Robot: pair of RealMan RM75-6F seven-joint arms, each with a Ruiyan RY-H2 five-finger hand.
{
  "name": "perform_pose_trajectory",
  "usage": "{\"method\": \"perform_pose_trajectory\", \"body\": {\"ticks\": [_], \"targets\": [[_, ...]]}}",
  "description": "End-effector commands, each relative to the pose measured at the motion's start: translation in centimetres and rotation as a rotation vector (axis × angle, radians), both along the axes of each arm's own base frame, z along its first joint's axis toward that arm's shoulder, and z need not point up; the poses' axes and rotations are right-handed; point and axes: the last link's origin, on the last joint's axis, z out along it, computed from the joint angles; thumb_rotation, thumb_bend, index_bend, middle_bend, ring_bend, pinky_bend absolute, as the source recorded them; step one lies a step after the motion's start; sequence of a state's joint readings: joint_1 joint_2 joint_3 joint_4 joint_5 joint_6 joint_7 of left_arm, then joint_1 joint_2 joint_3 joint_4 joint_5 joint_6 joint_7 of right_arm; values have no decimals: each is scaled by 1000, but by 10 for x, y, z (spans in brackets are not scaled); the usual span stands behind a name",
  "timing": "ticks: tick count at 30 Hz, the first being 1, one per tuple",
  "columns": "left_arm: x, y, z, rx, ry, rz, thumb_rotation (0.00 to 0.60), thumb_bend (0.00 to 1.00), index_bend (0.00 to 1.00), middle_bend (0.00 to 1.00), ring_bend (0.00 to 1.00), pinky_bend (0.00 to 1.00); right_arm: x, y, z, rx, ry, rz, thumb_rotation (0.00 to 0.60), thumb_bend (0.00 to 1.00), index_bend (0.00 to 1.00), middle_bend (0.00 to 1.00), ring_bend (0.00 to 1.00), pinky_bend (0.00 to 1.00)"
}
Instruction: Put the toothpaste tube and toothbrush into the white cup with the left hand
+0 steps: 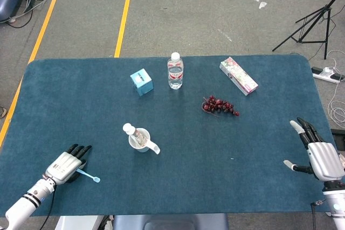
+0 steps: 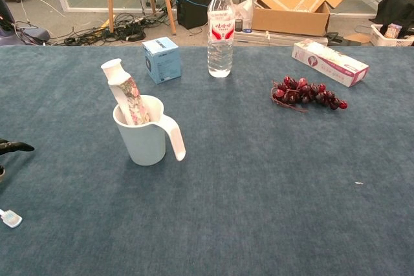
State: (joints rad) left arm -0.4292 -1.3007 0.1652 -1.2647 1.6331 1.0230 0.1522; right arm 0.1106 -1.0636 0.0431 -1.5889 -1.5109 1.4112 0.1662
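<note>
The left hand [image 1: 66, 165] lies flat on the blue table [image 1: 81, 106], well left of the white cup [image 1: 141, 140], fingers partly curled and slightly apart, holding nothing. One toothbrush [image 1: 88, 174] lies partly under it, its head pointing right, near the table's front edge. The one toothpaste tube [image 2: 125, 97] already stands tilted in the cup. Bare cloth lies between hand and cup. Far right of the cup, the right hand [image 1: 319, 154] hovers spread and empty at the table's right edge.
</note>
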Motion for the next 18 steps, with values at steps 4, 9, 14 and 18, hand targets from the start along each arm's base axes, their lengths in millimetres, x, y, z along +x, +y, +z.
{"method": "perform_pose_trajectory", "body": {"ticks": [4,9,14,18], "targets": [[0,0,-1,4,-13,11,600,371,520,45,95,104,0,0,0,0,0,0,600,33,50,38,39,326],[0,0,-1,5,-11,14,600,404,562,45,95,104,0,0,0,0,0,1,600,33,50,38,39,326],[0,0,-1,8,-13,17,600,406,573,45,95,104,0,0,0,0,0,1,600,33,50,38,39,326],[1,-1,0,10,-23,21,600,405,587,45,95,104,0,0,0,-1,0,1,600,33,50,38,39,326]]}}
